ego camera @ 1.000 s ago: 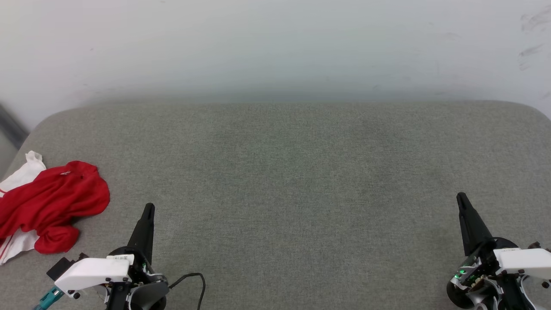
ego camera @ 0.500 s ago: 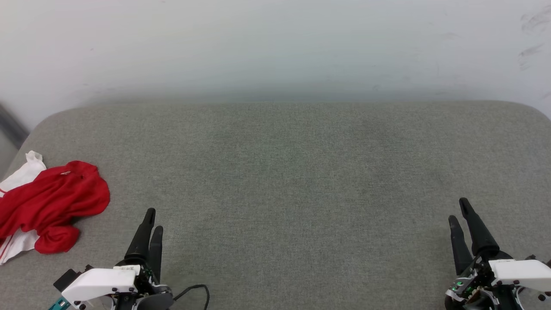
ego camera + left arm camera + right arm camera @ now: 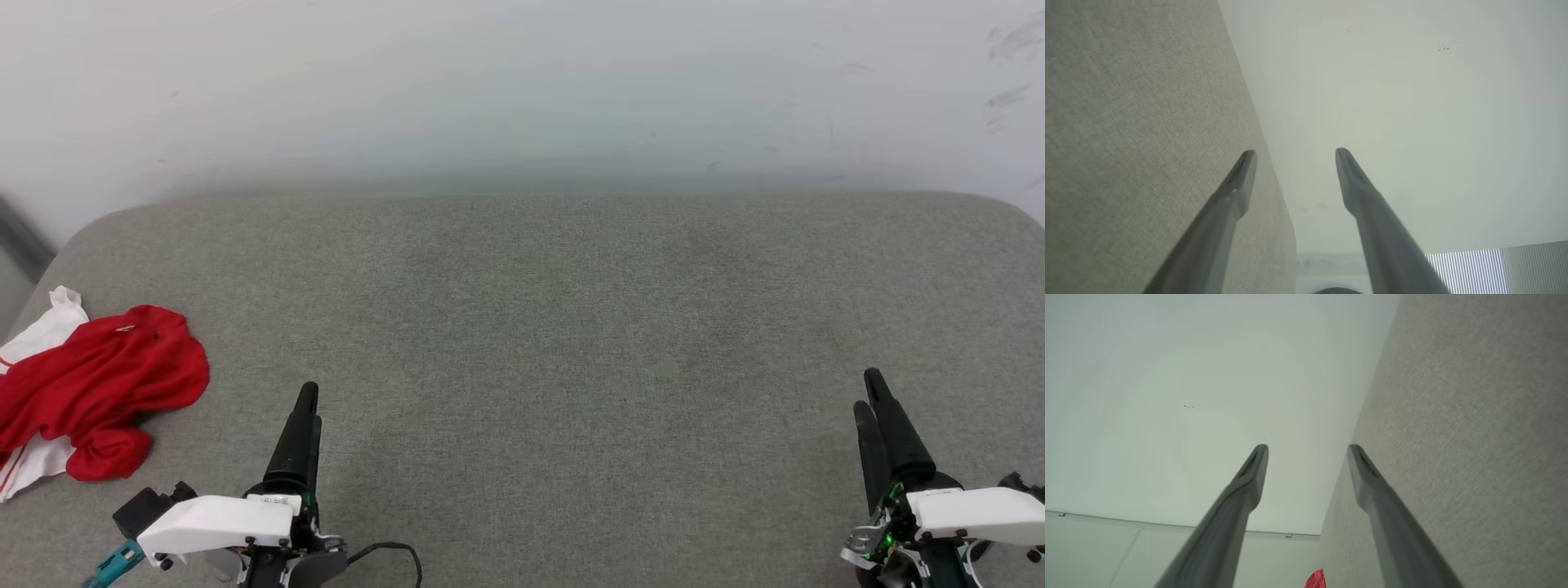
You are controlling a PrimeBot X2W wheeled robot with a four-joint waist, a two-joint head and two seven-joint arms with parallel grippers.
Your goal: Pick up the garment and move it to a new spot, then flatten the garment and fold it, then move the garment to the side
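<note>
Where the grey, coarse-woven counter (image 3: pixel 571 327) rounds off at the left edge of the head view, the garment (image 3: pixel 98 384) lies in a crumpled heap, soft red cloth bunched over white sleeve fabric. The left claw (image 3: pixel 310 404) at lower left and the right claw (image 3: pixel 867 392) at lower right touch no cloth. In the wrist views their tapered dark fingers stand parted, gripping nothing. A smooth pale wall (image 3: pixel 522 82) rises behind.
</note>
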